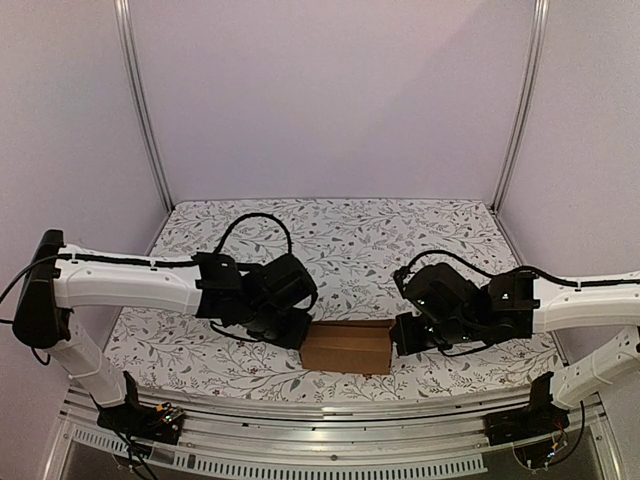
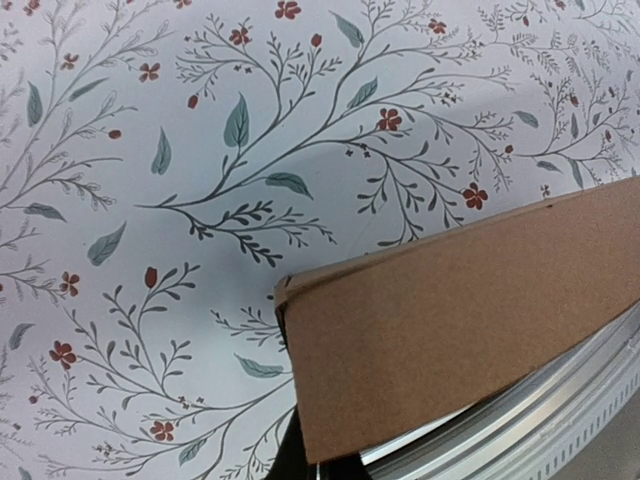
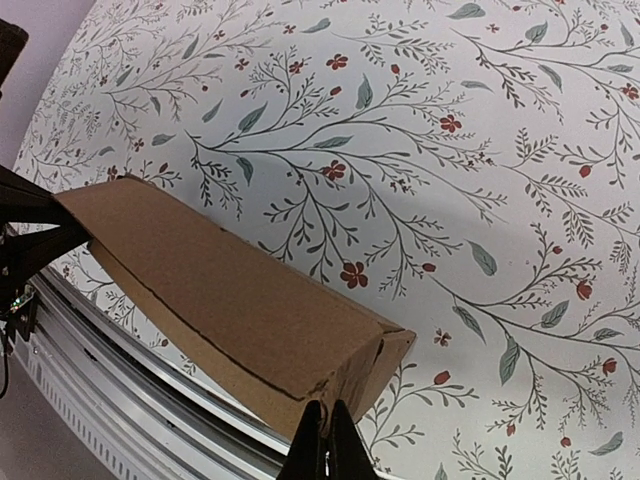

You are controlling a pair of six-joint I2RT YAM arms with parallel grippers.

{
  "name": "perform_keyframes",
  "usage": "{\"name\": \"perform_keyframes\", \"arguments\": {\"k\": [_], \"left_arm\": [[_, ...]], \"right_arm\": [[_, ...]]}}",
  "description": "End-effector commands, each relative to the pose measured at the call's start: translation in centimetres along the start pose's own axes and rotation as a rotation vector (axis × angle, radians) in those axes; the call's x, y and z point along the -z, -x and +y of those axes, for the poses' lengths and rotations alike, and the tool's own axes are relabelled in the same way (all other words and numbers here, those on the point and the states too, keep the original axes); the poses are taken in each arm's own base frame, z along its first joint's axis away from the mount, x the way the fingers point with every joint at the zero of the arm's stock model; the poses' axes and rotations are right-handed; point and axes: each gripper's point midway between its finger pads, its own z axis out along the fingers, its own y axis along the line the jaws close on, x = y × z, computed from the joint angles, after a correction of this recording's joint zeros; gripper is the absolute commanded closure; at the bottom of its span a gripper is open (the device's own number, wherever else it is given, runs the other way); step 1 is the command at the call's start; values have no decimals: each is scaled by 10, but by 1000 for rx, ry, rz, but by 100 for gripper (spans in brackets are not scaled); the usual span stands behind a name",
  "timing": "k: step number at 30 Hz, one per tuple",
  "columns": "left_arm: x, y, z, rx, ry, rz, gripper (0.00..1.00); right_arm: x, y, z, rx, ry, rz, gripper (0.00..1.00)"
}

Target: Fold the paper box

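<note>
Top external view first: where is the plain brown, narrow rectangular paper box (image 1: pixel 345 347) of thin cardboard?

It lies on a broad side at 6 o'clock on the white bench (image 1: pixel 350 235) printed with grey leaves and red flowers, close to the ribbed silver metal rail (image 1: pixel 300 410) along the near edge.

And the arms?

The black left gripper (image 1: pixel 290 328) sits at the box's 9 o'clock end and the black right gripper (image 1: pixel 405 335) at its 3 o'clock end, each touching it or just beside it.

How do the jaws stand?

Right wrist view shows its jaws pressed together at the box's near corner. Whether card is nipped between them I cannot tell. Left wrist view hides most of its jaws under the box corner, and they are pressed together too.
</note>
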Motion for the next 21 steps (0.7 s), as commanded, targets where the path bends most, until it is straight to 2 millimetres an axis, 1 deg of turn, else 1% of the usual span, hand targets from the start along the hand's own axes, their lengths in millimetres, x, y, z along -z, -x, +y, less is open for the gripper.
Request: {"name": "perform_keyframes", "arguments": {"k": [1, 7, 11, 21], "left_arm": [[-25, -44, 13, -41, 75, 144, 100], [-28, -44, 9, -57, 83, 142, 100], [-32, -45, 6, -72, 90, 144, 100], [-38, -48, 5, -90, 110, 150, 100]], "right_arm": [[-3, 3, 15, -106, 89, 3, 100], [-3, 5, 5, -191, 106, 13, 100], [-1, 7, 4, -235, 138, 13, 100], [1, 11, 1, -278, 164, 26, 100]]}}
